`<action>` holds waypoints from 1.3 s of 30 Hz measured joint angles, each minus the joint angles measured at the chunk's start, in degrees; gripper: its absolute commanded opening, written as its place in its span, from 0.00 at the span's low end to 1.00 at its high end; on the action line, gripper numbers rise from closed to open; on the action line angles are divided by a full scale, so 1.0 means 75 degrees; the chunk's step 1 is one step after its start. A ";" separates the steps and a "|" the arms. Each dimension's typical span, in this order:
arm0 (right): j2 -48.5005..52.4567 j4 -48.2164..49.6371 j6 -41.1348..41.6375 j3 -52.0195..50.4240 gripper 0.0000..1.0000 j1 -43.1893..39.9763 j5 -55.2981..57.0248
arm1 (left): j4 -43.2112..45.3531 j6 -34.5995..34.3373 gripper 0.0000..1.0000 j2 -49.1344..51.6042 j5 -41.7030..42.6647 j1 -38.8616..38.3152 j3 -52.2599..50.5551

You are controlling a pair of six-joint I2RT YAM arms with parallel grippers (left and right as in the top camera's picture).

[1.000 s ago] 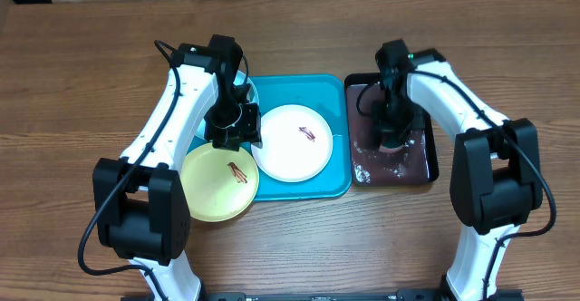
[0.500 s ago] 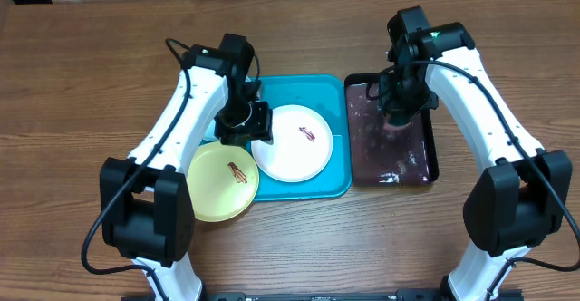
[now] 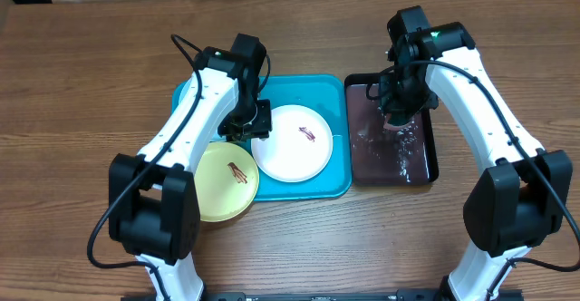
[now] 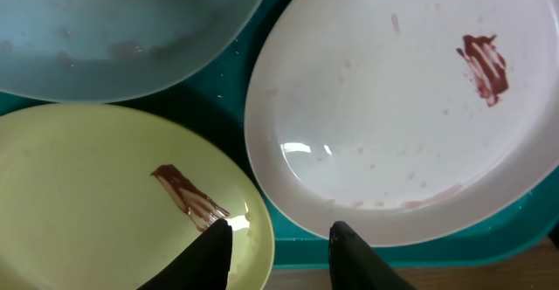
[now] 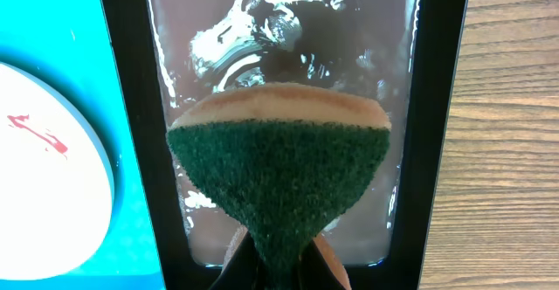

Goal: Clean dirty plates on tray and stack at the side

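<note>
Left wrist, white plate point(image 4: 393, 115) just beyond end effector point(image 4: 281, 233)

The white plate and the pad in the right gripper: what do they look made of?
White plate: probably glossy plastic, judging by its smooth face and sharp light glint. Pad: seemingly a sponge, tan foam under a coarse, matt, fibrous dark-green scouring layer.

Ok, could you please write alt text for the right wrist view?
The right hand pinches a green scouring sponge with a tan back above a narrow black plastic tray holding brownish liquid. At left lies a turquoise plastic tray with a smeared white round plate.
</note>
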 measured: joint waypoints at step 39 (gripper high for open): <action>0.0000 -0.0070 -0.0009 0.0000 0.09 0.0000 0.0003 | 0.0294 -0.0233 0.22 0.1291 -0.0449 0.0000 -0.0047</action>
